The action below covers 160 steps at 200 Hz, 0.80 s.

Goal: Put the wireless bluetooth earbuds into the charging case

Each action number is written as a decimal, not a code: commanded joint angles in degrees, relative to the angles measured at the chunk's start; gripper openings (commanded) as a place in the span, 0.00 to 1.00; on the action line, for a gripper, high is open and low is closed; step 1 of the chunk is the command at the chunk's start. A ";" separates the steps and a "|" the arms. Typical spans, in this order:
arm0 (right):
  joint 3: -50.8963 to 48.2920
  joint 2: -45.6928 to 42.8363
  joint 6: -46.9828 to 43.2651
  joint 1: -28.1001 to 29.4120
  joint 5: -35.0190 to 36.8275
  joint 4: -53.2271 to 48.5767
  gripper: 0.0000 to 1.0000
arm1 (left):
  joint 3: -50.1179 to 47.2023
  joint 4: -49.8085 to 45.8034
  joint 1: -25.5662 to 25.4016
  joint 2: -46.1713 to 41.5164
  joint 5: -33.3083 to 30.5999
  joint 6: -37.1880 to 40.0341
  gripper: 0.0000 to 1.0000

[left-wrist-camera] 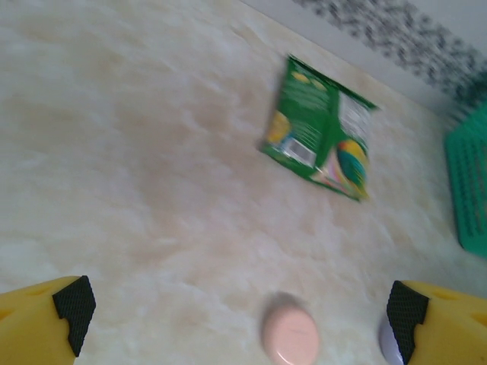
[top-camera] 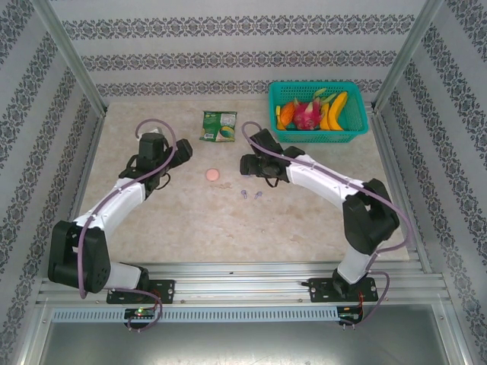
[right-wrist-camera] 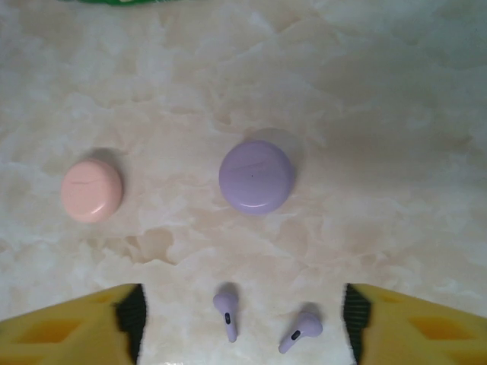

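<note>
Earbuds [right-wrist-camera: 228, 315], lilac, lie between the right gripper's [right-wrist-camera: 242, 319] wide-open, empty fingers (stems toward its wrist); left arm [top-camera: 114, 205] farther.

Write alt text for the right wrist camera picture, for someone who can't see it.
Two lilac earbuds lie on a marbled table between the open yellow jaws of the right gripper. Beyond them sit a closed round purple case and, to its left, a pink case.

Robot lab test booth, aluminium posts [top-camera: 72, 57], patterned wallpaper panels [top-camera: 243, 30] around a marble-look tabletop [top-camera: 228, 220], mounting rail [top-camera: 243, 285] at its near edge
</note>
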 commanded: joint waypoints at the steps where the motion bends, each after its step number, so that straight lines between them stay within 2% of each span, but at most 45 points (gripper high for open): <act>1: 3.91 4.51 0.98 1.06 2.80 -4.57 0.80 | 2.34 -7.88 1.77 -1.06 -7.83 -3.62 1.00; 38: 8.81 10.75 -2.44 0.93 2.44 -5.48 0.88 | 4.59 -8.78 1.99 -1.28 -5.22 -2.44 1.00; 98: 16.82 18.25 -11.23 -0.70 0.91 -11.37 0.88 | 9.04 -13.43 2.10 -0.11 -3.36 -0.26 1.00; 160: 23.40 24.87 -15.78 -2.81 -0.64 -15.50 0.82 | 11.49 -17.21 2.07 0.22 -5.24 -1.31 1.00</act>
